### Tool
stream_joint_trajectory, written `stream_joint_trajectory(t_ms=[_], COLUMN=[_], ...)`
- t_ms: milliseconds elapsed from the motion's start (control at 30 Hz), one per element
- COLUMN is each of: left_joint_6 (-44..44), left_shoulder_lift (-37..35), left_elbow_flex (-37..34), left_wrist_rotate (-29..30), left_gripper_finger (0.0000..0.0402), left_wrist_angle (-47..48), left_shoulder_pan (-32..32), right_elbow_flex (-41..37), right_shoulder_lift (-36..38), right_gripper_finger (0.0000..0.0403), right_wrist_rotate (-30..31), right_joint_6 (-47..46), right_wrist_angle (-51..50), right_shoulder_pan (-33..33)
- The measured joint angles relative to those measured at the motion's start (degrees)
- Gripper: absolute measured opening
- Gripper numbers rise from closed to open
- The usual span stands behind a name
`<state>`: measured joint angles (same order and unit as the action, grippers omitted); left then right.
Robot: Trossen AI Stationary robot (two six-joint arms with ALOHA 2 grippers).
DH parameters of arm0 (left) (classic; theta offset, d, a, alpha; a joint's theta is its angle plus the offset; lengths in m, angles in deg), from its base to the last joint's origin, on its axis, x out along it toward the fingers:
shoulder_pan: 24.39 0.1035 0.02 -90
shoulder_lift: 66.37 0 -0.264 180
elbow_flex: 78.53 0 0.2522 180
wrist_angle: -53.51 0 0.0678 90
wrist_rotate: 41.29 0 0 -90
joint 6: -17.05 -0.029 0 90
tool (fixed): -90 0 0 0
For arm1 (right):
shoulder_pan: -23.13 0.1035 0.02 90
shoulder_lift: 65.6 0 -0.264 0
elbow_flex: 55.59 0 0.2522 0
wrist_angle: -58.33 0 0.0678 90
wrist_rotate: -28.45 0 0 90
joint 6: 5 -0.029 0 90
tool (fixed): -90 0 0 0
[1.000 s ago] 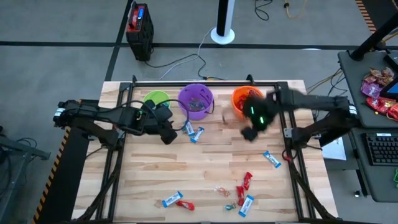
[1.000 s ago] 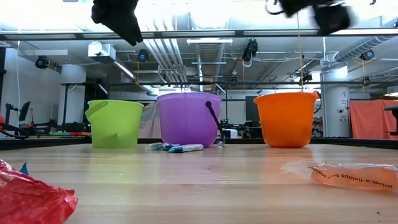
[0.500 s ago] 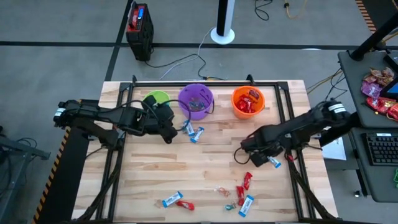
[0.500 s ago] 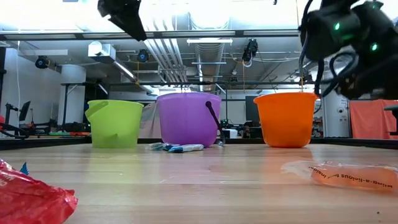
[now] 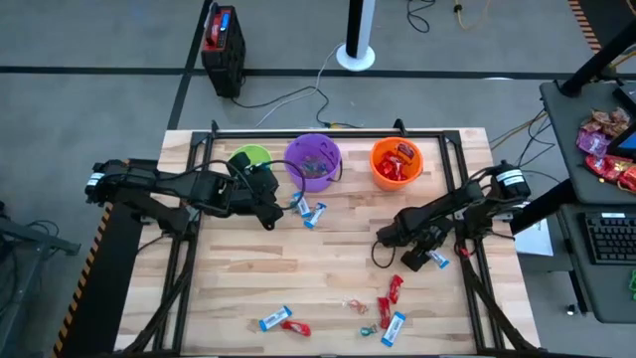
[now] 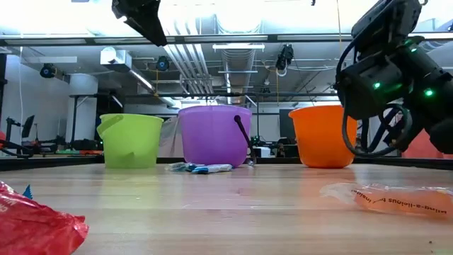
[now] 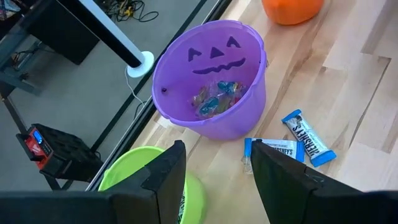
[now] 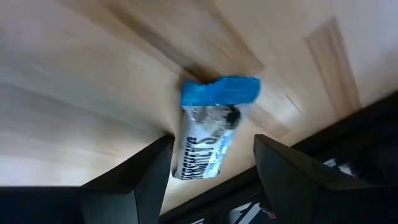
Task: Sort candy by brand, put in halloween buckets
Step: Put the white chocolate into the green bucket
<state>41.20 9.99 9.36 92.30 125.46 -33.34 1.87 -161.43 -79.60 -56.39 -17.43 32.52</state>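
R jaws wide, candy [image 8: 210, 127] between

High view looks straight down on the whole bench [image 5: 328, 249]; low view sits at bench height, facing the purple bucket [image 6: 214, 134]; left wrist view shares it close; right wrist view hangs nearest the wood.
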Motion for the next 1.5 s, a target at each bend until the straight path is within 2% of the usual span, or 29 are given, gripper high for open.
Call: stream_joint_trajectory(t_ms=[167,400,500,633,733,800,867,967,1033,1100,1200,1333,1433,1500], left_joint_6=[0.5,0.5,0.5,0.5,0.5,0.1,-1.9,-7.2,-11.9,-15.6,-15.5,-5.7,2.6,5.2], left_shoulder_lift=[0.0,0.0,0.0,0.0,0.0,0.0,0.0,-0.3,-1.2,-3.1,-7.1,-12.0,-13.1,-12.8], left_elbow_flex=[0.0,0.0,0.0,0.0,0.0,0.0,0.0,0.0,-0.8,-3.3,-10.7,-23.6,-32.0,-35.8], left_wrist_rotate=[0.0,0.0,0.0,0.7,0.8,0.6,-2.6,-12.4,-21.1,-29.4,-38.3,-38.5,-37.3,-37.0], left_gripper_finger=[0.0164,0.0164,0.0164,0.0164,0.0164,0.0164,0.0164,0.0159,0.0153,0.0145,0.013,0.0118,0.012,0.0128], left_wrist_angle=[-0.3,-1.2,-1.3,-1.6,-1.8,-1.8,-1.8,-4.0,-8.9,-17.7,-32.8,-48.5,-62.2,-72.0], left_shoulder_pan=[0.0,0.0,0.0,0.0,0.0,-0.1,-0.2,-0.2,-0.4,-0.5,-0.5,-0.5,-0.6,-0.9], right_elbow_flex=[0.1,1.3,2.4,6.5,11.1,14.6,17.6,21.0,22.5,23.4,23.0,20.7,17.9,16.4], right_shoulder_lift=[-1.5,-0.1,0.9,2.2,3.8,5.4,7.0,9.3,10.8,12.3,14.7,17.7,19.4,19.8], right_gripper_finger=[0.019,0.0073,0.007,0.0067,0.0032,0.0024,0.0022,0.0022,0.0022,0.0022,0.0022,0.0022,0.0023,0.0023], right_wrist_rotate=[-1.9,-1.8,-0.5,3.6,8.9,11.9,14.8,17.4,19.1,20.3,20.2,20.0,19.3,16.5], right_joint_6=[6.6,13.4,14.0,14.5,14.5,14.5,14.1,14.0,14.9,16.3,17.8,19.1,19.6,22.0], right_wrist_angle=[2.5,3.2,3.9,6.6,7.7,8.5,10.7,16.0,20.0,24.5,32.3,43.4,58.7,70.1], right_shoulder_pan=[-1.0,-1.8,-2.0,-2.3,-2.3,-2.3,-2.5,-3.2,-3.7,-4.0,-4.2,-4.1,-4.2,-4.2])
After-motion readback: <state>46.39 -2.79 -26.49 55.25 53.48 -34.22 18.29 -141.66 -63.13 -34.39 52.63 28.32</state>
